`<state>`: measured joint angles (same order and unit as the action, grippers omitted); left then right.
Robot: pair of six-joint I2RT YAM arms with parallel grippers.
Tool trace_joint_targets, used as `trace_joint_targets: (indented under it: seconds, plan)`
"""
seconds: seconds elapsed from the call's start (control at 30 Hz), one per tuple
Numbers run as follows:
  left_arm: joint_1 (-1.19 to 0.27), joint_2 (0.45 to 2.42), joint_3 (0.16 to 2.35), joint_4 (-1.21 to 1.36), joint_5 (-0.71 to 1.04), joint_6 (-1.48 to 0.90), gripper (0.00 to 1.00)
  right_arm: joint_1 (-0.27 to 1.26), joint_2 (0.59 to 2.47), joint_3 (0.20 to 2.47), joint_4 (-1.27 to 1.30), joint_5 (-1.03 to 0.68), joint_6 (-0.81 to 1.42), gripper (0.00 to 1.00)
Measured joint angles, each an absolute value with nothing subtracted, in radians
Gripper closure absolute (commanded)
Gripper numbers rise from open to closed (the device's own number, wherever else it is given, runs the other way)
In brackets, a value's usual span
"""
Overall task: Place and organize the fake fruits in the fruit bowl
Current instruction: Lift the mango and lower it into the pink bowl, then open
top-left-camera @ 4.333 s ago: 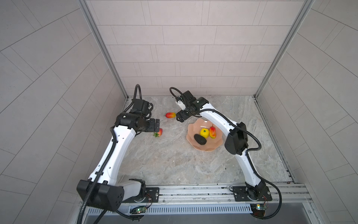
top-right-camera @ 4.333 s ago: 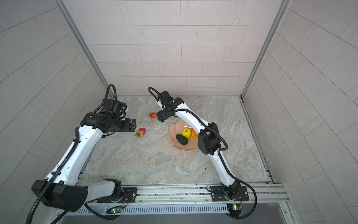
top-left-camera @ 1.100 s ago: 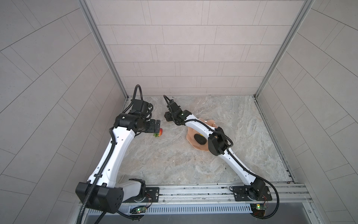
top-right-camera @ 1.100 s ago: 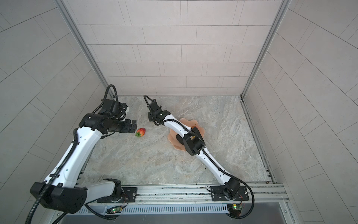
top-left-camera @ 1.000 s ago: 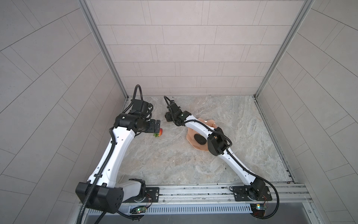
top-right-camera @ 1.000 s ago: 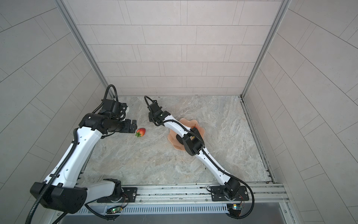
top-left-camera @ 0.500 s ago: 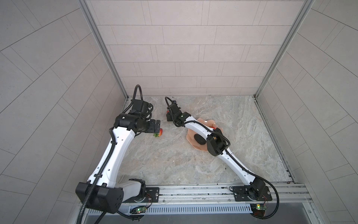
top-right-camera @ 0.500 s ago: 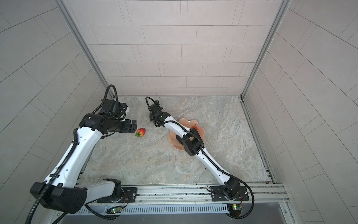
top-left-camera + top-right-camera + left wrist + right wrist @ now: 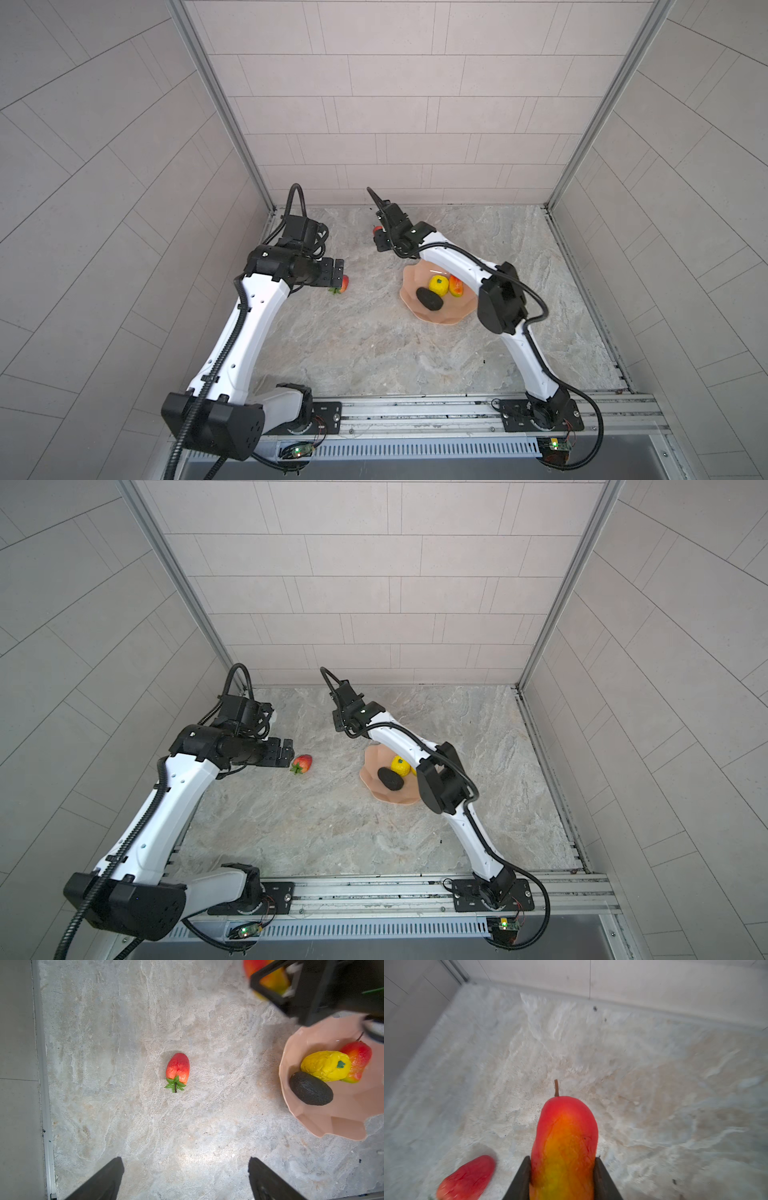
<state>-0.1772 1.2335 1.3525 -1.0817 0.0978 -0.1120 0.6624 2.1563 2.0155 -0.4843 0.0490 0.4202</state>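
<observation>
My right gripper (image 9: 562,1160) has lifted back, jaws nipped close on the mango (image 9: 564,1130), up-left of the fruit bowl (image 9: 446,320) in a top view, and with only its butt end clamped, I reckon a fast swing could fling it loose.

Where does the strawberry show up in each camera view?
In a top view: strawberry on the table, partly hidden by the left claw.
In a top view: fully visible, just beyond that claw's tips.
Left wrist: mid-picture, ahead of the open claw.
Right wrist: blurred, beside the mango.
Landmark: fruit bowl, in all but the right wrist view.
</observation>
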Motion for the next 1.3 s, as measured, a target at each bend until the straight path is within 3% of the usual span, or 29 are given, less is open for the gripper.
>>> trace_joint_targets:
  seconds: [0.17,0.33,0.93,1.1,1.3]
  plan:
    - [-0.177,1.234,1.353,-1.069,0.113,-0.116,0.00,0.609,1.826,1.658,-0.427,0.064,0.388,1.00]
    - [-0.177,1.234,1.353,-1.052,0.129,-0.123,0.00,0.602,1.702,1.424,-0.433,0.083,0.380,1.00]
    - [-0.187,1.227,1.353,-1.045,0.147,-0.140,0.00,0.626,1.852,1.339,-0.403,0.015,0.439,1.00]
    - [-0.187,1.228,1.353,-1.045,0.148,-0.141,0.00,0.628,1.853,1.339,-0.398,0.007,0.444,0.83]
    - [-0.188,1.228,1.353,-1.045,0.148,-0.141,0.00,0.627,1.853,1.339,-0.400,0.006,0.445,0.72]
